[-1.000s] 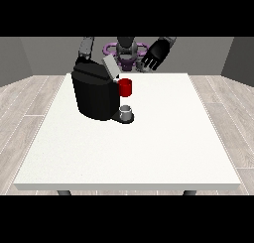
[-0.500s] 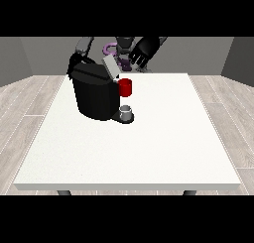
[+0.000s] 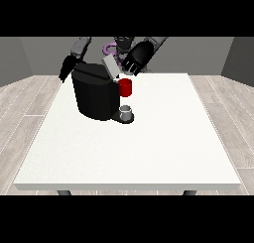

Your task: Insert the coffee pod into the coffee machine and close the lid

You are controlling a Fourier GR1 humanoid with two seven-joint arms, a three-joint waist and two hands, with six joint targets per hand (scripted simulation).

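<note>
Front view. White table (image 3: pixel 149 152) fills most of the frame; robot stands behind its far edge. Black coffee machine (image 3: pixel 94 95) sits on the far part of the table, toward the view's left of centre. Its grey lid (image 3: pixel 110 67) is raised, tilted up and back from the top of the machine, so it is not closed.

A red part (image 3: pixel 125 87) projects from the machine's front at the view's right, near the top. It may be the coffee pod seated in the holder, but at this scale I cannot tell pod from holder. Below it a small grey cup (image 3: pixel 127 111) stands on the machine's dark base.

Hand at the view's right (image 3: pixel 135 58): above and just behind the red part, close beside the raised lid at its right. Fingers point downward toward the lid edge and appear slightly curled; whether they touch the lid cannot be told, and I see nothing held in them.

Hand at the view's left (image 3: pixel 66 69): hangs at the machine's far left corner, just beside its top edge. It shows only as a dark shape; finger position cannot be told.
</note>
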